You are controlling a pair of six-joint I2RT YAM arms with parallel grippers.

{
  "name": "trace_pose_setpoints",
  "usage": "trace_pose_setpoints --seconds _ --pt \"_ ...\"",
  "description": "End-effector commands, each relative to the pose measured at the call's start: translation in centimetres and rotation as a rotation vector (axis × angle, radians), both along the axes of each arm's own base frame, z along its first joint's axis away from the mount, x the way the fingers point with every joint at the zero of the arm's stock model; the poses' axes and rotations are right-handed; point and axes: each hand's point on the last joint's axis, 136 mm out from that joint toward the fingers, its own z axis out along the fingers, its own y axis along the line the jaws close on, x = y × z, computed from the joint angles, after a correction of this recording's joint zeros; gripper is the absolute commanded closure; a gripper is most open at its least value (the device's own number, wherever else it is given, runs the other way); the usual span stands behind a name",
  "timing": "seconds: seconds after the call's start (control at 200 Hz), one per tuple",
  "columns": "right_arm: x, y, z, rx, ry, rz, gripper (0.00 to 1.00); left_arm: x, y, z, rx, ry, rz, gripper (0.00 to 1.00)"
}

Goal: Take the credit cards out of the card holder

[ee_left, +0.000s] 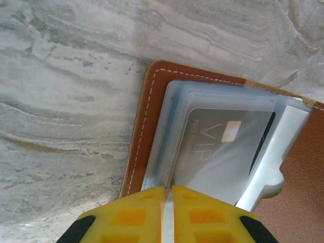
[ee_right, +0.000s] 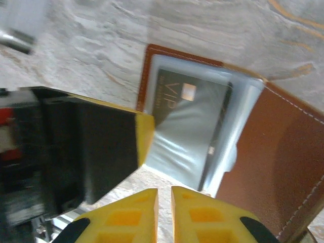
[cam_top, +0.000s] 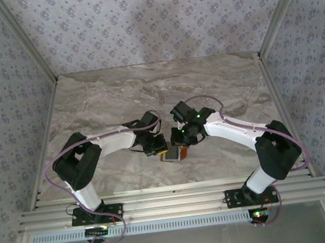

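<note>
You're at extraction: card holder open at table's 6 o'clock, credit cards inside, left gripper pinching its edge from 9, right gripper pressed nearly together, hold unclear; next, catch a card edge.

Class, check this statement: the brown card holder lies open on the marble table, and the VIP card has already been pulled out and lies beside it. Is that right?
Not quite. The VIP card has not been pulled out: it sits inside the clear sleeve of the card holder, which does lie open on the marble table. The left wrist view shows this.
</note>
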Motion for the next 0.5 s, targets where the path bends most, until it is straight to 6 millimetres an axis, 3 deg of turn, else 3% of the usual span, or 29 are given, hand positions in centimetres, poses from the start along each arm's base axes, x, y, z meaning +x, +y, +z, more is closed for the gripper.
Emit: trace_pose_setpoints --seconds 0.0,0.21,0.495 --pt "-0.8 -2.1 -2.1 -0.097 0.051 -0.012 0.85 -0.4 0.8 -0.2 0.011 0.016 0.004 0.86" --pt "-1.0 -4.5 -4.7 -0.211 0.066 -0.015 0.87 -0.4 0.9 -0.4 0.015 0.019 0.007 0.86" --pt "0.5 -4.9 -8.9 -0.212 0.020 -0.024 0.92 -0.6 1.1 -0.4 0.017 0.019 0.011 0.86"
